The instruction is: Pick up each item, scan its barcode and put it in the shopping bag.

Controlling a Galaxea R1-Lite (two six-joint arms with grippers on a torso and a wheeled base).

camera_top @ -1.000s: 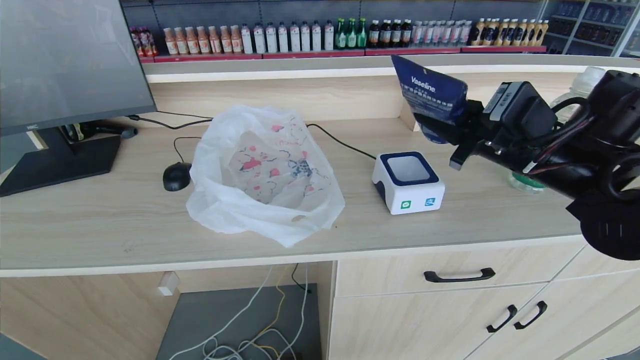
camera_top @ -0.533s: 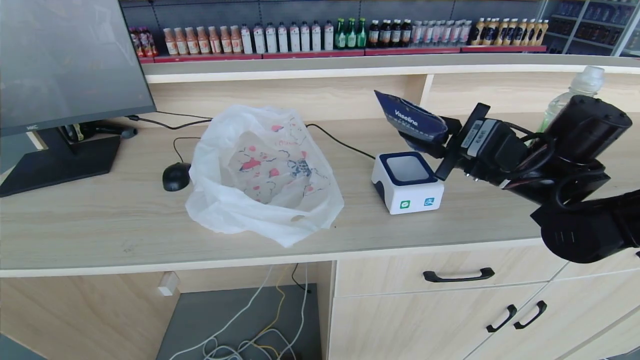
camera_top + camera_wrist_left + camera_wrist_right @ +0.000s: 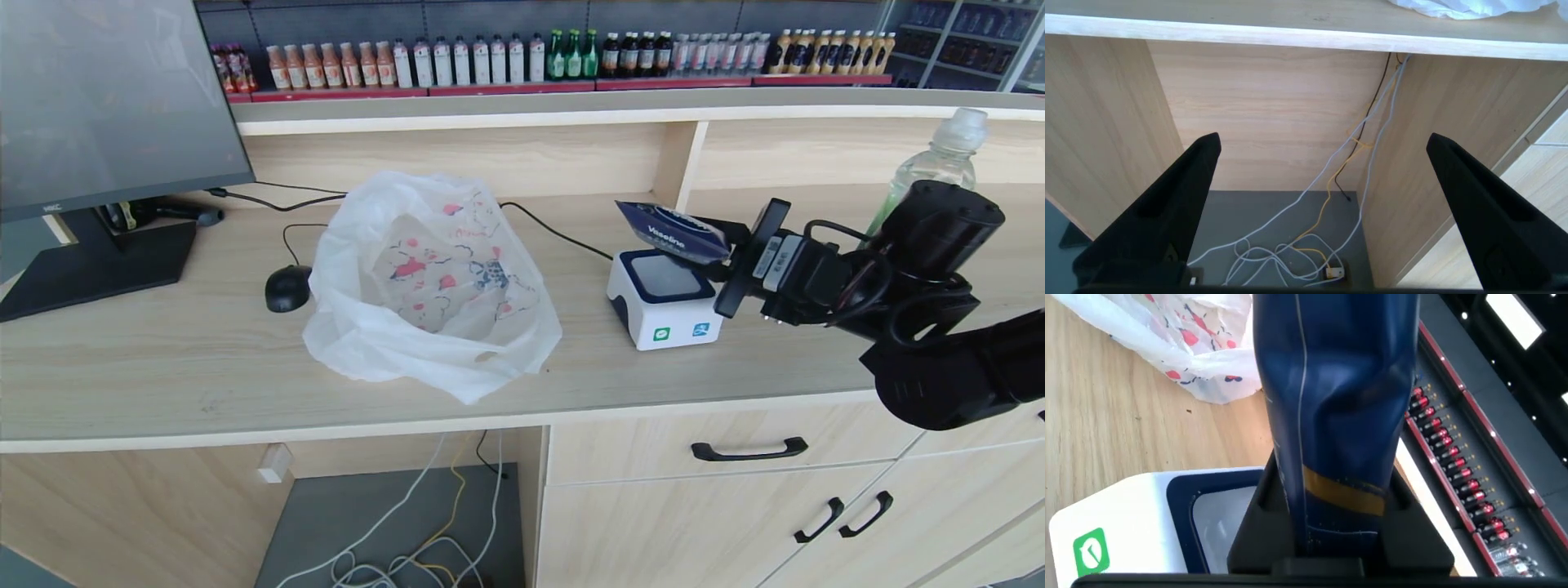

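The shopping bag (image 3: 433,286) waits open well left of my right jaws, the scanner (image 3: 669,320) sits just beneath them, and they clamp the blue pouch (image 3: 673,232) over its window, so I judge scanning underway and bagging yet to do, while my left jaws gape wide, empty.

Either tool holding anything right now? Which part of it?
Right tool is shut on the dark blue pouch, gripping one end at the gold band; the rest sticks out over the scanner. Left tool is open, holding nothing.
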